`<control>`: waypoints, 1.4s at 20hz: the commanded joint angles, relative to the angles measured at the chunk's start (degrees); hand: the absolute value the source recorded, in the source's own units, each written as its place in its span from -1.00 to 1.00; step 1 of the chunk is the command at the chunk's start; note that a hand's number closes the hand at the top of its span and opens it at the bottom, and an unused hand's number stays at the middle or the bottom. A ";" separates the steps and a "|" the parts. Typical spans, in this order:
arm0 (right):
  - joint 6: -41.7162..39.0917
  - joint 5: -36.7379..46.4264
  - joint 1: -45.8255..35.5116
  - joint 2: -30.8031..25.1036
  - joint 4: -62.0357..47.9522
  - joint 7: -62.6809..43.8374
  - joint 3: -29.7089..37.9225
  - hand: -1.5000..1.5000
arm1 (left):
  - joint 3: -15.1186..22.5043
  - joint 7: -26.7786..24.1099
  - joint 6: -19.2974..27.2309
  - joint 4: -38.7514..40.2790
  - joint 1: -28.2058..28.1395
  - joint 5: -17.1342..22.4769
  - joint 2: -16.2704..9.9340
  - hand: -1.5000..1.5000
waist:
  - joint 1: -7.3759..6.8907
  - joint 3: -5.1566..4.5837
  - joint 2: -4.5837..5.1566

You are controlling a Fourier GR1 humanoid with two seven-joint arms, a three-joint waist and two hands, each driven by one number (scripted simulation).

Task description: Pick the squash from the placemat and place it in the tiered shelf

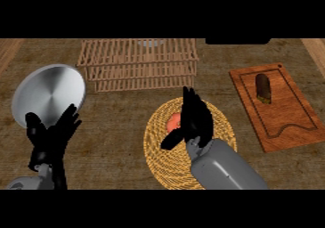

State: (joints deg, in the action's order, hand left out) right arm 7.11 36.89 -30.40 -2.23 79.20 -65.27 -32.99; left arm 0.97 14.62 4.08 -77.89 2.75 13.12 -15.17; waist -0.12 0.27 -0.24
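Head view, counter seen from above. The squash [174, 122] (orange-pink, largely hidden) is seen lying on the woven round placemat [166, 164], at approx. 9 o'clock from the right hand [194, 120] and just beside or under its palm. The right hand's fingers are extended toward 12 o'clock, thumb splayed toward 7 o'clock; no closure round the squash is shown, so the hand is read as open (contact can't be confirmed). The squash's long axis can't be determined, too little being exposed. The right hand is judged much the nearer; the left hand [53, 133] is held open, fingers up, at 9 o'clock from the mat, resting in front of a silver plate [43, 91]. The tiered shelf [138, 64], of wooden slats, is located at 12 o'clock from the mat, only a small gap away. At 3 o'clock a wooden cutting board [290, 129] is shown w/ a dark elongated item [262, 88] on it. The surface is a brown textured counter [105, 147].
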 commanded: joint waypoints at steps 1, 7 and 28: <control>-0.64 2.71 -0.42 1.45 -3.99 -4.92 2.40 -1.00 | -1.25 -1.04 -2.05 2.45 -1.11 0.71 -0.38 0.00 | -0.07 -0.29 0.26; -3.77 4.52 -1.63 1.44 -5.47 -4.14 5.27 -1.00 | 1.42 -1.04 -0.01 0.60 -3.13 -2.03 2.86 0.00 | -0.03 -0.29 0.21; 6.16 -5.39 -2.09 2.20 -23.54 16.15 -4.23 1.00 | -0.82 0.94 -1.85 -2.16 -3.48 -4.14 2.76 0.00 | -0.92 -0.25 0.37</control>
State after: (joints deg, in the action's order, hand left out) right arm 10.26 35.01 -33.08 -0.91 58.97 -52.32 -33.61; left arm -0.49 15.89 2.49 -79.85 1.77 9.98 -12.89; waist -0.64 -0.04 -0.69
